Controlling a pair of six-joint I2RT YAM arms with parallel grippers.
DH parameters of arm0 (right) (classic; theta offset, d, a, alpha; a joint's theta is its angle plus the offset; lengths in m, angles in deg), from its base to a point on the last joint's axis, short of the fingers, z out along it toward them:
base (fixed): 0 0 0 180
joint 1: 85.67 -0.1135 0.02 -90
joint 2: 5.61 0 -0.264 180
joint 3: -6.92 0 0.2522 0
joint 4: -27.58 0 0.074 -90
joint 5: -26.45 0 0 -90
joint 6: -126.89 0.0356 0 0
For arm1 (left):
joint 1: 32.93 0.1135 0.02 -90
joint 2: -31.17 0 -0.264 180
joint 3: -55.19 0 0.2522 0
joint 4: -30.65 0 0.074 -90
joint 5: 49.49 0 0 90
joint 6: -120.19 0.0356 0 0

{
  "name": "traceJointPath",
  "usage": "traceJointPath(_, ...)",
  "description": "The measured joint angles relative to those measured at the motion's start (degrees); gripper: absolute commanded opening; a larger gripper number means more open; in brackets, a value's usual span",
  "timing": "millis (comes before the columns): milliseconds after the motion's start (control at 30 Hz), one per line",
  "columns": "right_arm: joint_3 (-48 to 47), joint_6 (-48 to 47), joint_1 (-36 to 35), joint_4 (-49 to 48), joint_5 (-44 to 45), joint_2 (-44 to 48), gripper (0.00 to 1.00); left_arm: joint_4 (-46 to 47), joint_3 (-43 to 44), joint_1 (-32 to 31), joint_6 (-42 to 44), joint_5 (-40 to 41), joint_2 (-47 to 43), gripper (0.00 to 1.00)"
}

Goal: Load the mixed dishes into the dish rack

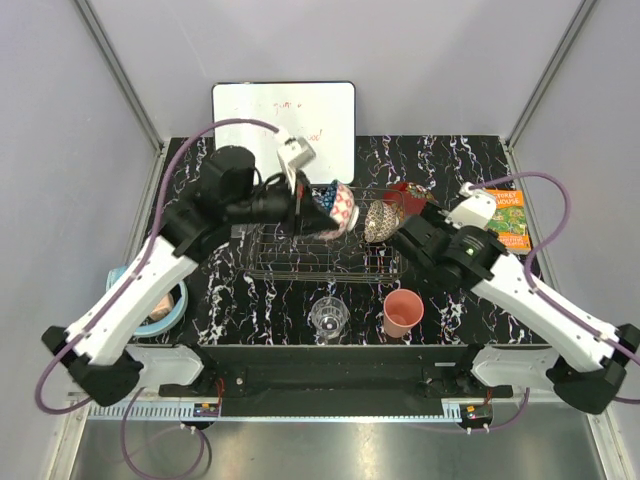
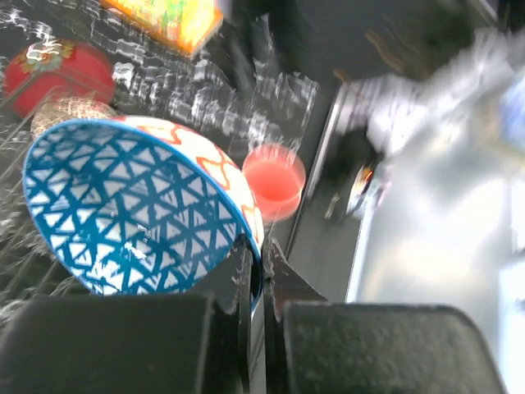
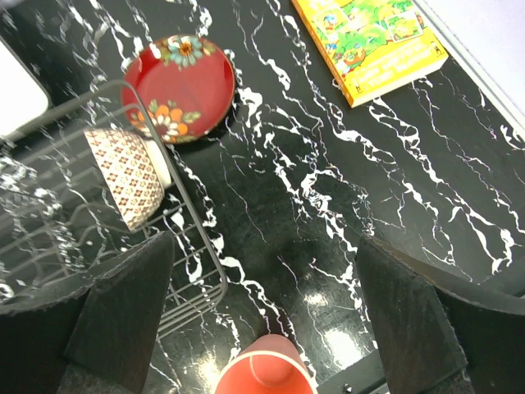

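Nearest the arm bases, a clear glass tumbler (image 1: 329, 318) and a pink plastic cup (image 1: 402, 312) stand upright on the black marbled desk (image 1: 470, 150), near each other, both in front of the dish rack (image 1: 320, 262) and apart from it. A light blue bowl sits at the desk's left edge. The right end effector (image 3: 267, 320) hangs over the desk just right of the rack, fingers spread wide and gripping nothing. In the rack's right end, the beige netted-pattern bowl (image 3: 123, 176) stands on its edge among the wires. Above the middle of the rack, the left end effector (image 2: 261, 275) is clamped on the rim of the blue mosaic bowl (image 2: 135, 209), which is tipped on its side (blue triangles on white inside, orange zigzags on the outer wall). The bowl is off the desk; whether it touches the rack is unclear. The red patterned plate (image 3: 176, 86) sits just beyond the rack's far right corner, its flowered inside showing. An orange book (image 1: 505, 218) lies at the right edge, and a whiteboard (image 1: 285, 125) stands farthest back.
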Motion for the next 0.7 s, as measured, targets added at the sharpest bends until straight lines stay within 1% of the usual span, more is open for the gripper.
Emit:
traceJointPath(67,0.92,0.35,0.00,0.04,0.22,2.64,1.00,11.98,-4.11,4.39,-12.96,-3.67,2.58,0.00)
traceJointPath(100,1.64,0.44,0.00,0.07,0.46,4.24,1.00,16.48,-5.92,6.29,-18.45,-4.59,4.09,0.00)
traceJointPath(167,2.95,0.61,0.00,0.28,0.74,7.04,1.00,21.57,-6.78,8.87,-27.39,-4.70,8.46,0.00)
traceJointPath(233,3.93,0.81,0.00,0.31,1.68,9.07,1.00,25.57,-6.78,9.77,-34.05,-4.35,12.68,0.00)
traceJointPath(333,5.16,0.81,0.00,0.04,2.51,11.06,1.00,29.86,-8.31,9.07,-41.33,-3.76,15.74,0.00)
traceJointPath(467,6.43,-0.17,0.00,-1.20,3.43,12.02,1.00,37.05,-11.54,6.56,-50.27,-3.41,18.27,0.00)
traceJointPath(600,6.43,-1.14,0.00,-2.32,4.50,10.25,1.00,41.90,-14.21,4.42,-56.59,-2.82,20.81,0.00)
traceJointPath(700,6.43,-1.22,0.00,-3.43,4.63,8.96,1.00,43.34,-16.33,3.61,-59.87,-2.03,22.05,0.00)
